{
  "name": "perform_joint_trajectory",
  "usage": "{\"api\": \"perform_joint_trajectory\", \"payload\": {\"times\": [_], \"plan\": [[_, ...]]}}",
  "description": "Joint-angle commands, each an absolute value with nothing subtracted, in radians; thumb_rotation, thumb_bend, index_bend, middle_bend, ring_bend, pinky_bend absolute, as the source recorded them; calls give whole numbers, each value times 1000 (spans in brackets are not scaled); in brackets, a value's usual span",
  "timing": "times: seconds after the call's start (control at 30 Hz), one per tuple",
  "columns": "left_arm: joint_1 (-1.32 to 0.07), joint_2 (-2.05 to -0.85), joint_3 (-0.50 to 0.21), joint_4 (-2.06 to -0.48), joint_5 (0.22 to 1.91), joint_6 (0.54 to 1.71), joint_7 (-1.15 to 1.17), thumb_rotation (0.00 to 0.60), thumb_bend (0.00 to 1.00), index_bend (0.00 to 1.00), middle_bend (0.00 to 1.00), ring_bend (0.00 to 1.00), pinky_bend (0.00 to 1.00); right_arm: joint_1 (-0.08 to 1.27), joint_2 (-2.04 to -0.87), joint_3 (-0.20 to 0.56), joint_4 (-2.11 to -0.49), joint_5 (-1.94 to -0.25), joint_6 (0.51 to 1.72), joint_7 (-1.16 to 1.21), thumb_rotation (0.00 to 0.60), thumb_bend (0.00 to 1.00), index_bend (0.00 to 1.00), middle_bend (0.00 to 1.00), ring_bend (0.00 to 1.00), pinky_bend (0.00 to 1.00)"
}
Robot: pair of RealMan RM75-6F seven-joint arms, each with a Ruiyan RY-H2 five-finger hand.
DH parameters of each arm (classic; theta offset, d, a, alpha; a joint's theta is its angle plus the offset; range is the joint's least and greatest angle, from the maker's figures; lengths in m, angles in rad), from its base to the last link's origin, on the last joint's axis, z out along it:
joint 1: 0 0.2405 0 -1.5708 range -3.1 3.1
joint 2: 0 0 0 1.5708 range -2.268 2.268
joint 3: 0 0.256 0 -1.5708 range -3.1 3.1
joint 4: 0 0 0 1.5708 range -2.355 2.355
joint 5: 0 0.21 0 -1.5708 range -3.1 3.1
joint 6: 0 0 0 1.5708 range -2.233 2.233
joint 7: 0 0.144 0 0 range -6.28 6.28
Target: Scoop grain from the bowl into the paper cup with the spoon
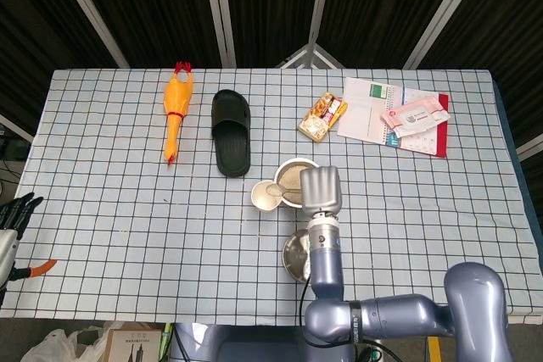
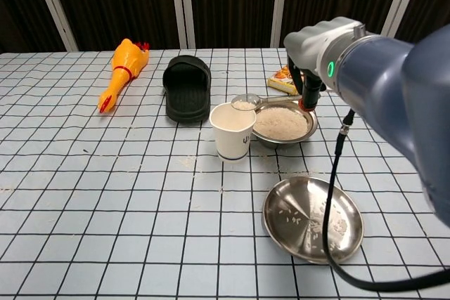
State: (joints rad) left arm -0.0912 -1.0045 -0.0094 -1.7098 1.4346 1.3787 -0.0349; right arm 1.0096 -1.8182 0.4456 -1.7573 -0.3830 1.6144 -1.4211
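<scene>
Holding the grain-loaded metal spoon (image 2: 247, 101) over the white paper cup (image 2: 233, 131), the right hand (image 2: 307, 82) pinches its handle, beside the steel grain bowl (image 2: 283, 122).

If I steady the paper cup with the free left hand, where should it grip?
Grip the paper cup around its lower wall from the robot's left. The spoon in the right hand is over its rim and the bowl crowds its right.

paper cup (image 2: 233, 131) touching bowl (image 2: 283, 123), steel plate (image 2: 311, 218) near in front, slipper (image 2: 188, 86) behind-left, bare cloth left
</scene>
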Motion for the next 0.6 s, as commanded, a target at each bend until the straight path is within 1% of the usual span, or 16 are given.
{"api": "perform_joint_trajectory", "payload": {"times": [0.03, 0.23, 0.4, 0.6], "plan": [[-91, -1004, -10, -1710, 1434, 1379, -37, 600, 0, 0, 0, 0, 0, 1016, -1839, 425, -1736, -396, 1616, -1403, 600, 755, 688, 831, 987, 1000], [-91, -1001, -9, -1711, 1434, 1377, -44, 600, 0, 0, 0, 0, 0, 1021, -1872, 358, -1669, -470, 1597, -1361, 600, 756, 688, 831, 987, 1000], [-92, -1001, -9, -1711, 1433, 1375, -49, 600, 0, 0, 0, 0, 0, 1016, -1884, 318, -1626, -531, 1579, -1325, 600, 756, 688, 831, 987, 1000], [-94, -1000, -8, -1714, 1433, 1371, -46, 600, 0, 0, 0, 0, 0, 1007, -1908, 257, -1560, -640, 1559, -1271, 600, 756, 688, 831, 987, 1000]]}}
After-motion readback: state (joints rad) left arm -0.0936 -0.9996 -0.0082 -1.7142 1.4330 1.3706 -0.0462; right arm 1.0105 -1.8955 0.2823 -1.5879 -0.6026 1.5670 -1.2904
